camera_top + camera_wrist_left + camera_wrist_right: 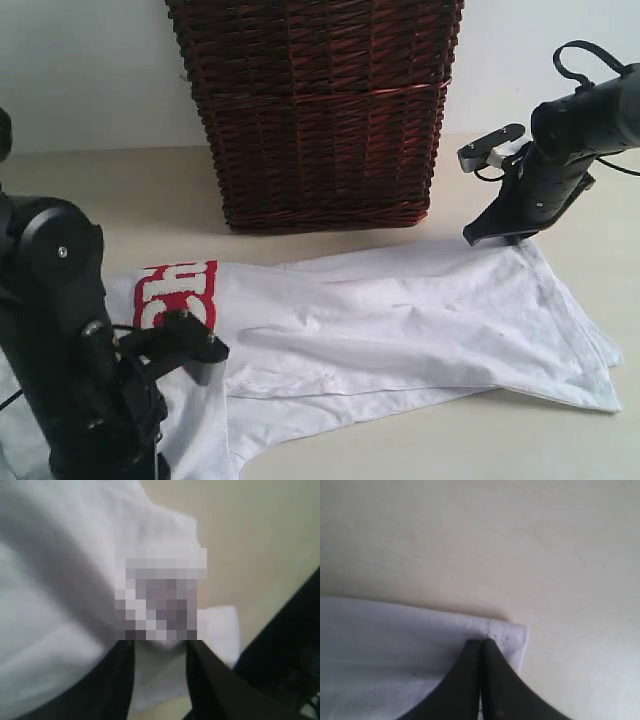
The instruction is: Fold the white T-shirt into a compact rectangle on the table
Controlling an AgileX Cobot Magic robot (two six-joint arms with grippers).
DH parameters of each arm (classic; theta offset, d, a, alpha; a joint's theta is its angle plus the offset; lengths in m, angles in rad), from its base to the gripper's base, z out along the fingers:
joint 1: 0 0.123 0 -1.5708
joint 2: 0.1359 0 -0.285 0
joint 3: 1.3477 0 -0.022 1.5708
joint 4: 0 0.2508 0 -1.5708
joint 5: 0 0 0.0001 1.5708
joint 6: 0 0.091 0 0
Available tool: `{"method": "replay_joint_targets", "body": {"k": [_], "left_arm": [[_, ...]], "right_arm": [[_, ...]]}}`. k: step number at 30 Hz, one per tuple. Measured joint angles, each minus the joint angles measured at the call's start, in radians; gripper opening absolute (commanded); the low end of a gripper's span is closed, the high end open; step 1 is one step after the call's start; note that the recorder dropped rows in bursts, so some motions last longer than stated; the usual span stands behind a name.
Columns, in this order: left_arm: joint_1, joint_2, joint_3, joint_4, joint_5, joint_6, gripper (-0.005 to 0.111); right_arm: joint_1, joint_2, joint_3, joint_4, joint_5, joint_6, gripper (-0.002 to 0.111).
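The white T-shirt (400, 320), likely limp and light, sprawls across the table (560, 440) from seven to three o'clock; grip hem corners, where the right gripper (481, 642) sits closed, left gripper (159, 652) part-open above cloth.

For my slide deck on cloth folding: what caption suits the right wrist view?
Shut right claw, tips on the T-shirt corner, flat on the beige table.

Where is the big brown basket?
In the exterior view, the dark brown woven wicker basket stands top centre on the pale beige table, just behind the white T-shirt.
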Motion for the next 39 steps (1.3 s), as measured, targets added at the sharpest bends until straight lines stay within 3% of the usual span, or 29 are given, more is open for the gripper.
{"method": "replay_joint_targets", "body": {"k": [7, 11, 13, 16, 17, 19, 21, 24, 25, 32, 36, 39], "left_arm": [[0.000, -0.009, 0.036, 0.014, 0.016, 0.006, 0.043], [0.015, -0.055, 0.005, 0.212, -0.053, -0.196, 0.041], [0.086, -0.088, -0.014, 0.390, -0.122, -0.386, 0.028], [0.216, -0.096, -0.016, 0.444, -0.166, -0.483, 0.003], [0.254, -0.087, -0.016, 0.446, -0.172, -0.500, 0.001], [0.343, -0.058, -0.016, 0.443, -0.179, -0.521, 0.007], [0.418, -0.017, -0.018, 0.416, -0.175, -0.515, 0.023], [0.472, 0.044, -0.018, 0.337, -0.161, -0.450, 0.047], [0.478, 0.061, -0.018, 0.321, -0.161, -0.439, 0.047], [0.498, 0.186, -0.083, 0.335, -0.103, -0.469, 0.013], [0.515, 0.214, -0.136, 0.355, -0.076, -0.483, 0.007], [0.531, 0.224, -0.165, 0.368, -0.071, -0.483, 0.011]], "right_arm": [[0.000, 0.000, 0.000, 0.000, 0.000, 0.000, 0.000], [0.000, 0.000, 0.000, 0.000, 0.000, 0.000, 0.000], [0.000, 0.000, 0.000, 0.000, 0.000, 0.000, 0.000], [0.000, -0.004, 0.000, 0.003, -0.002, 0.000, 0.000], [0.000, -0.008, 0.000, 0.005, -0.004, 0.000, 0.000], [-0.004, -0.019, 0.002, 0.025, -0.007, 0.000, 0.002], [-0.008, -0.033, 0.009, 0.054, 0.008, 0.000, 0.008], [-0.012, -0.064, 0.020, 0.114, 0.034, -0.017, 0.017], [-0.012, -0.077, 0.020, 0.143, 0.040, -0.030, 0.019], [-0.012, -0.120, 0.020, 0.485, 0.180, -0.238, 0.019], [0.021, -0.104, 0.020, 0.608, 0.289, -0.355, 0.016], [0.062, -0.057, 0.020, 0.611, 0.299, -0.370, 0.000]]}}
